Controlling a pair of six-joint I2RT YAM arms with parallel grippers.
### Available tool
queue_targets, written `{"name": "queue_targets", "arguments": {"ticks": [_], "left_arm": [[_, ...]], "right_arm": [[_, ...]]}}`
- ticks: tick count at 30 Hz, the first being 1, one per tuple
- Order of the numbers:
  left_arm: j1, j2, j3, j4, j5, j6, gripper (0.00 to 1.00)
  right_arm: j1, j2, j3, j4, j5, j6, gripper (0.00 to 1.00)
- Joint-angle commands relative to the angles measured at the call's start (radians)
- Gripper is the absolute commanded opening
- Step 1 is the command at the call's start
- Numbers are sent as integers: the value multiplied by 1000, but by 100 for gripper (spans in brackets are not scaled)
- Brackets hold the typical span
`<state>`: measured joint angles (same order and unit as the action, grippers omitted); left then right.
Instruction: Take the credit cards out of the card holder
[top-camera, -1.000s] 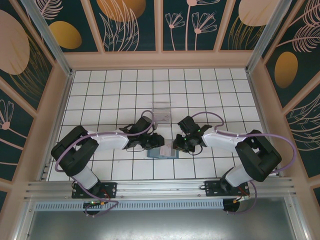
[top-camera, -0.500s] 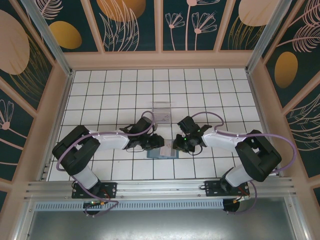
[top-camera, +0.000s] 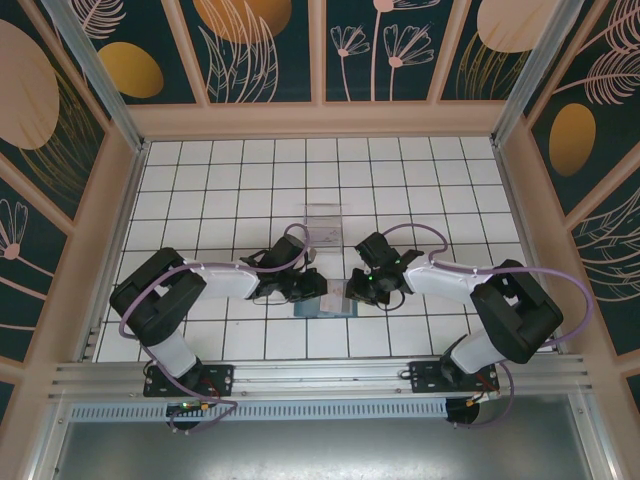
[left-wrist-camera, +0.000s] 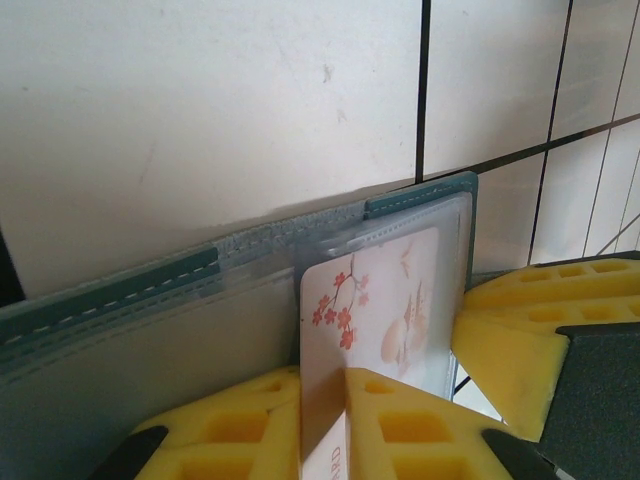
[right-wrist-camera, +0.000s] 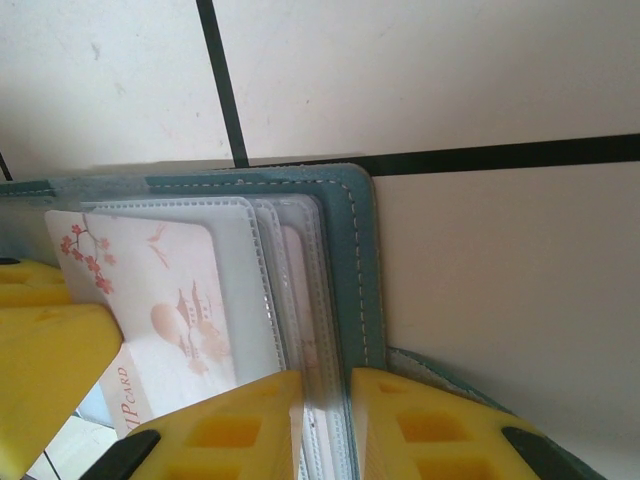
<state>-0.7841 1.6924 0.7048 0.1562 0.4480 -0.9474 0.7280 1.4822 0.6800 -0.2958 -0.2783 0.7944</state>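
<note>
Near the middle of the worktop's (top-camera: 230, 180) near edge, seen from above, the card holder (top-camera: 330, 309) lies flat, with the left gripper (top-camera: 322, 288) and right gripper (top-camera: 350, 292) meeting over it. From the left wrist, the left gripper's jaws pinch a blossom-printed credit card (left-wrist-camera: 385, 310), seemingly partly out of its clear sleeve. From the right wrist, the right gripper's jaws clamp the card holder's clear sleeves.

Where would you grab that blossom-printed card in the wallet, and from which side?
Pinch the card by its bare end, across its flat faces, coming from the open side of the card holder: it is thin, flat, and sleeved elsewhere.
</note>
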Motion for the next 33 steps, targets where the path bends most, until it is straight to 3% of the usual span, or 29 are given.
{"name": "queue_targets", "arguments": {"ticks": [1,24,33], "left_arm": [[2,-2,-14,-31,-8,13,17],[22,-99,-14,-159,-68,61,13],[23,-59,-1,-92,7,60,13]], "right_arm": [[9,8,2,-55,33,15,22],[8,12,-10,-46,42,19,21],[11,-12,26,-66,46,18,27]]}}
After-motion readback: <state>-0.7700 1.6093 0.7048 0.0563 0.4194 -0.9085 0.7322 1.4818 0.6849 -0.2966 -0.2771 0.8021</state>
